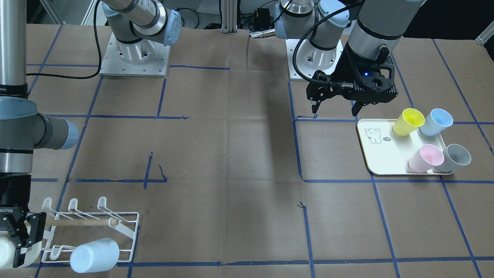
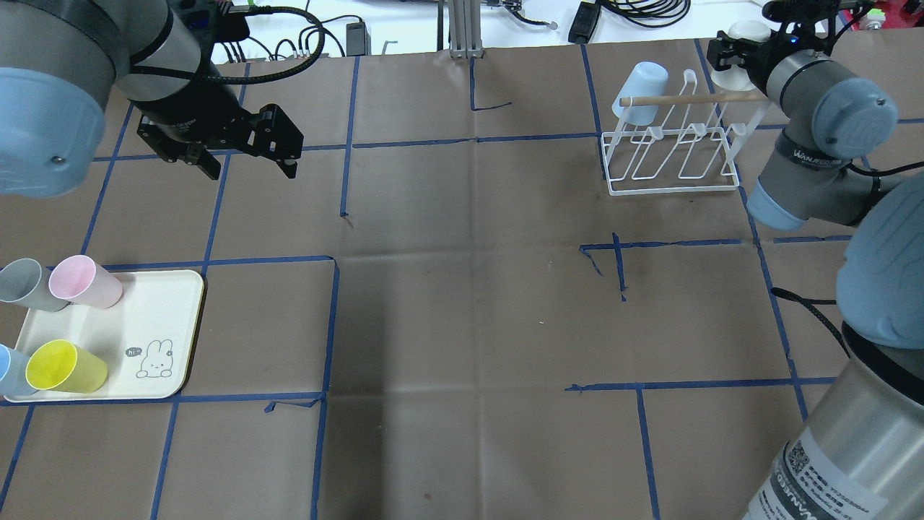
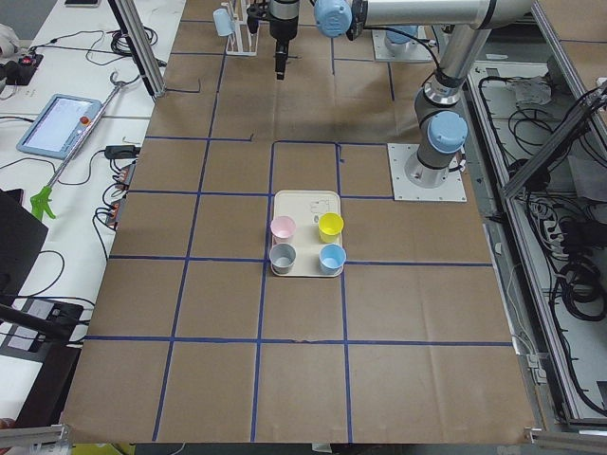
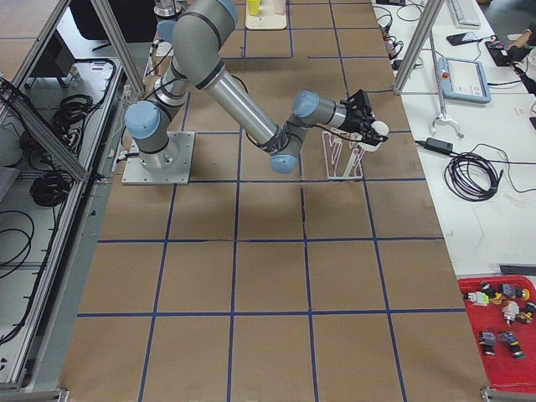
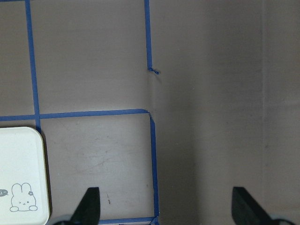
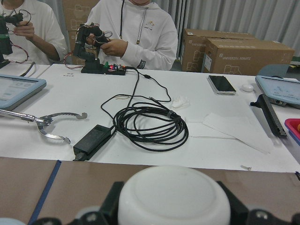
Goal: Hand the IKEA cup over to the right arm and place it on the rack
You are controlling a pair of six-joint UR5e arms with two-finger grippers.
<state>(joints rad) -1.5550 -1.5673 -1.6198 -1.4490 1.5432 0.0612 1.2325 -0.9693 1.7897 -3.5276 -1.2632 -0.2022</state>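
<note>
My right gripper (image 2: 743, 45) is shut on a white cup (image 2: 748, 32), held on its side at the right end of the white wire rack (image 2: 675, 189), close to the wooden dowel's tip. The cup's base fills the bottom of the right wrist view (image 6: 173, 197). In the front view the cup (image 1: 7, 251) sits between the gripper's fingers (image 1: 34, 231) beside the rack (image 1: 129, 241). A pale blue cup (image 1: 94, 255) hangs on the rack. My left gripper (image 2: 253, 172) is open and empty above bare table, also in the left wrist view (image 5: 166, 206).
A cream tray with a bunny drawing (image 2: 170, 292) at the table's left holds a pink cup (image 2: 83, 282), a grey cup (image 2: 22, 283), a yellow cup (image 2: 65, 367) and a blue cup (image 2: 9, 365). Blue tape lines cross the brown table. Operators sit beyond the far edge.
</note>
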